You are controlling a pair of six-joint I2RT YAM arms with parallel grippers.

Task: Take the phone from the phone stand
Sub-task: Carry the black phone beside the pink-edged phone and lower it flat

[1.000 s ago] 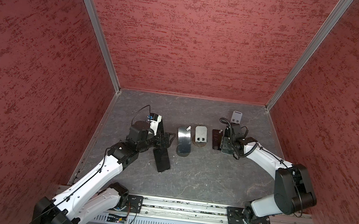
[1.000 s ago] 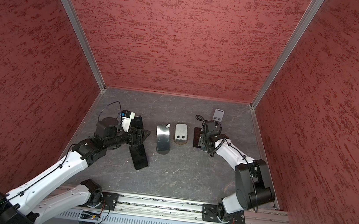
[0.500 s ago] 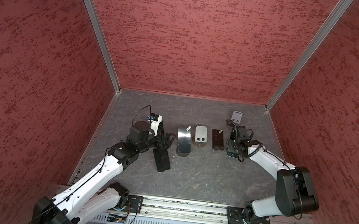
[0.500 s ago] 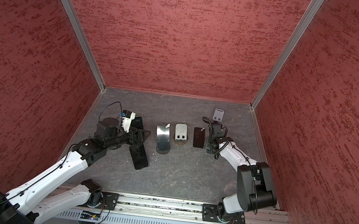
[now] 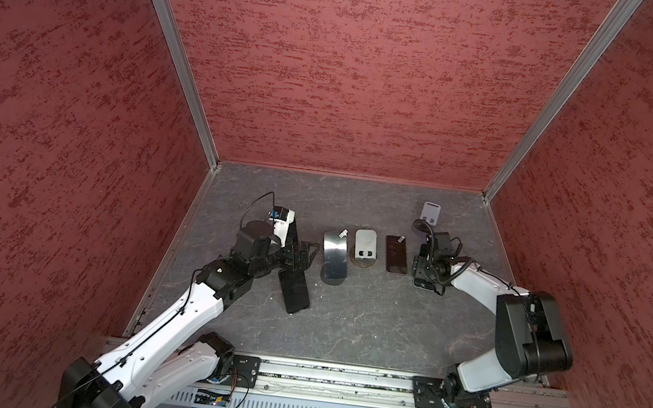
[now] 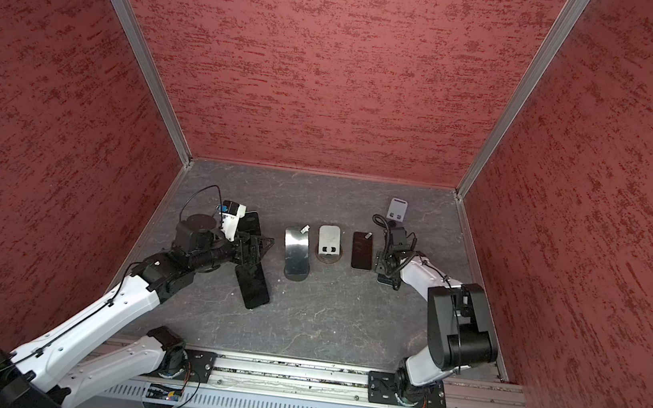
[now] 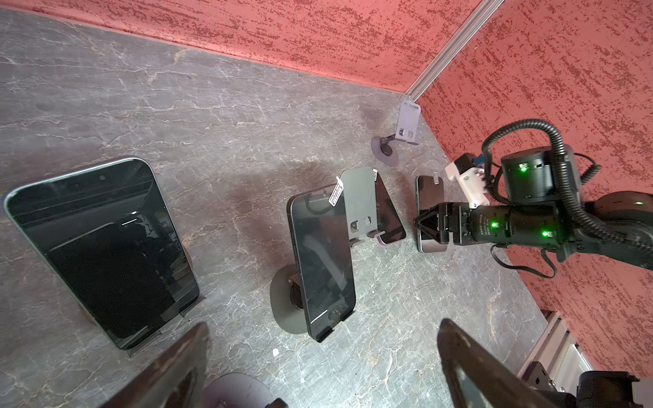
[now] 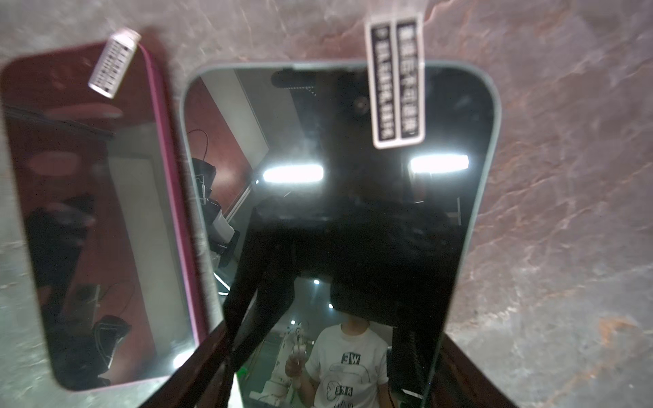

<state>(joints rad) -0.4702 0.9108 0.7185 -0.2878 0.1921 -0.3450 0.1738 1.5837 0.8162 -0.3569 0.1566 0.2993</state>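
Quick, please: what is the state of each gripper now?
Left gripper: open, holding nothing.
Right gripper: closed on the sides of the grey-rimmed black-screen phone.

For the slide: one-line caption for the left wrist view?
Left wrist view: two phones on stands, large phone and slimmer phone, with the right gripper over a flat phone beyond.

Little can be read. In the right wrist view, the glossy black screen of the grey-edged phone (image 8: 353,212) reflects a white T-shirt with mirrored letters "WE" and "ARE". The black-and-white paper tag (image 8: 395,84) at that phone's edge carries two columns of print too blurred to read, as does the small white striped tag (image 8: 112,63) on the magenta-cased phone (image 8: 95,212).
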